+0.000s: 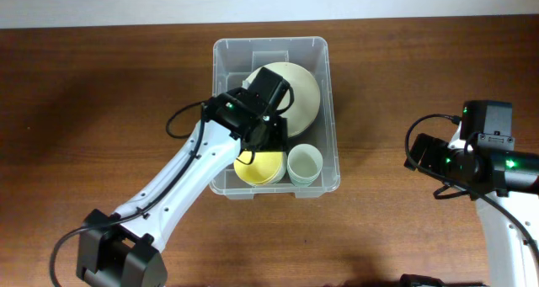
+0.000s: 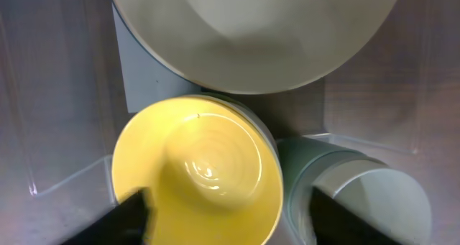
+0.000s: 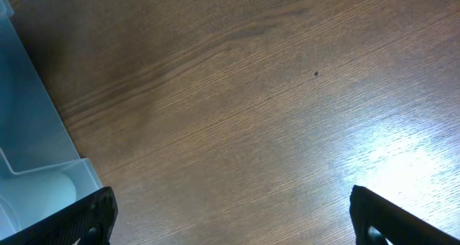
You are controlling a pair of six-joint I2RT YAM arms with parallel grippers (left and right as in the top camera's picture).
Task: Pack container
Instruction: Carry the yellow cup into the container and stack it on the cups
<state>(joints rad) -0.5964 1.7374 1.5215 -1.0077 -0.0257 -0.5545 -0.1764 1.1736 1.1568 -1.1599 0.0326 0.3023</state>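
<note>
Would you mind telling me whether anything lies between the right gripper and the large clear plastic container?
Nothing visible does. The right gripper hangs open over the brown wooden table, and only bare tabletop separates it from the facing wall of the large clear plastic rectangular container.

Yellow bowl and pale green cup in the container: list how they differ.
Colour: the yellow bowl is bright yellow; the pale green cup is a washed-out green. Shape: the bowl is wide and shallow, the cup narrower and deeper. Both stand open side up, side by side at the near end of the container.
</note>
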